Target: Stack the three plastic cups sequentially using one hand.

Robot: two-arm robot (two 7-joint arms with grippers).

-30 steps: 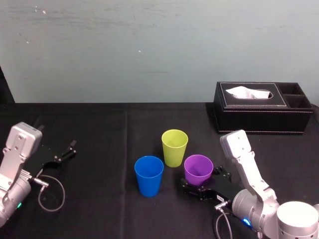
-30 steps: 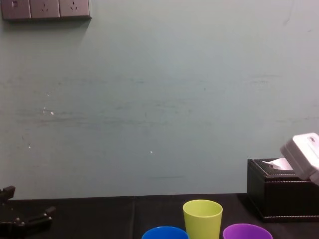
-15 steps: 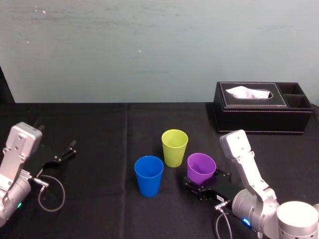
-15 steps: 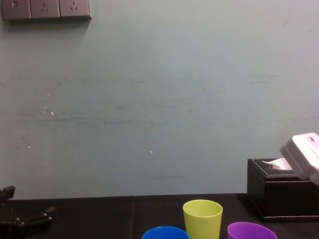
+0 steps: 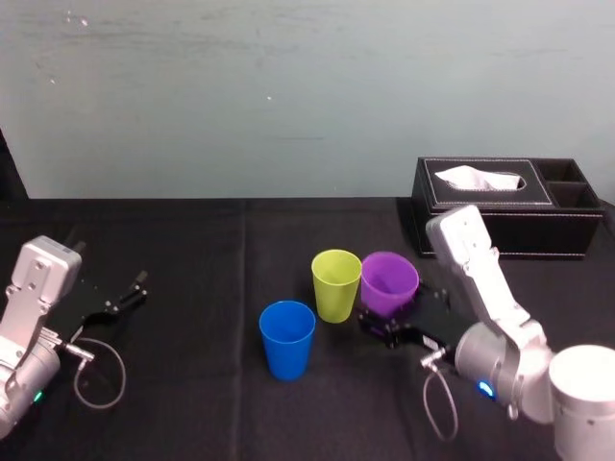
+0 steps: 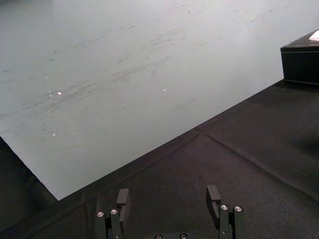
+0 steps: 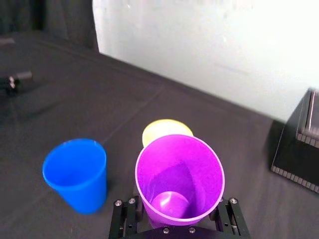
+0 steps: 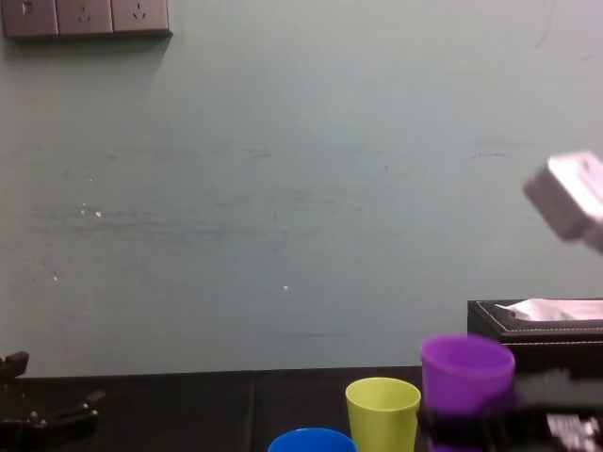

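Legible text, labels, brands, numbers, signs: none. The three cups, the tissue box, the wall sockets, the arm housings and the black surface carry no marking that can be read.

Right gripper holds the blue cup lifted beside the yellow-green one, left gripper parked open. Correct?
No. The right gripper holds the purple cup, not the blue one; the right wrist view shows it. The blue cup stands free on the table. The rest holds.
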